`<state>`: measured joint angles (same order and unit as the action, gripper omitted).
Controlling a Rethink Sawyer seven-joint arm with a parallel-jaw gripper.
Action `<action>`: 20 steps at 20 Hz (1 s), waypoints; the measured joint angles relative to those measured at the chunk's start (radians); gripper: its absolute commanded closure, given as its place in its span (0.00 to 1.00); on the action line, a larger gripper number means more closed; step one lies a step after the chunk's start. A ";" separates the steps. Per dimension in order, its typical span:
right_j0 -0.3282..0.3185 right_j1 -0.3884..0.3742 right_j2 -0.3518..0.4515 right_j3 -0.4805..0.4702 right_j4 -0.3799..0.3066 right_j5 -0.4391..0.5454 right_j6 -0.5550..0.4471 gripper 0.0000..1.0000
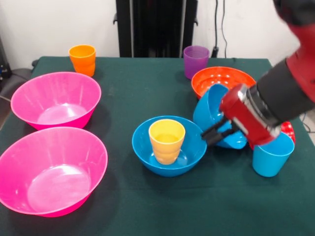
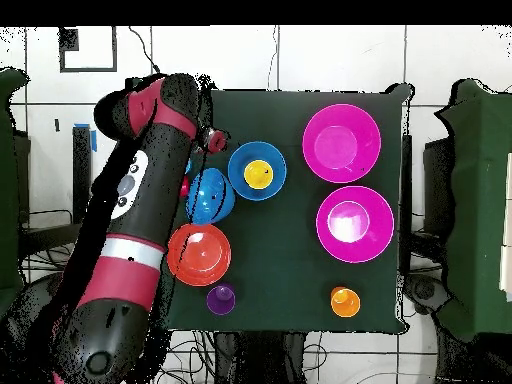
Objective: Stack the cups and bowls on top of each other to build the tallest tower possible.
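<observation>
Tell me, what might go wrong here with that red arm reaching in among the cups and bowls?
The pincer sits right at the rim of the blue bowl that holds the yellow cup; a nudge could shove the bowl and topple the cup. The second blue bowl is tilted on its side beside the arm and might roll or slide. The light blue cup stands just under the arm and could get knocked over.

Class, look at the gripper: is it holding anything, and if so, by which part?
It cannot be told for certain. The gripper sits at the rim of the tilted blue bowl, next to the bowl holding the yellow cup, but a closed grasp is not visible.
</observation>
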<state>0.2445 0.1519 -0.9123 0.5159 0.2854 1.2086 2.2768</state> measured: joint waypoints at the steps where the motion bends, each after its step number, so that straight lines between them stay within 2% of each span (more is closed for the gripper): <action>1: -0.016 0.024 -0.014 -0.039 0.014 0.015 0.000 1.00; 3: -0.066 0.089 -0.052 -0.146 0.074 0.081 0.000 1.00; 4: -0.075 0.101 -0.061 -0.165 0.088 0.094 0.000 1.00; 5: -0.112 0.144 -0.096 -0.234 0.150 0.150 0.000 0.00; 8: -0.129 0.163 -0.114 -0.264 0.182 0.175 0.000 0.00; 9: -0.153 0.189 -0.146 -0.305 0.241 0.210 0.000 0.00; 12: -0.173 0.211 -0.181 -0.337 0.301 0.236 0.000 0.00; 17: -0.203 0.242 -0.284 -0.388 0.445 0.279 0.000 0.00; 20: -0.209 0.250 -0.335 -0.402 0.507 0.289 0.000 0.00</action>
<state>0.0357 0.4015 -1.2468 0.1139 0.7920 1.4980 2.2768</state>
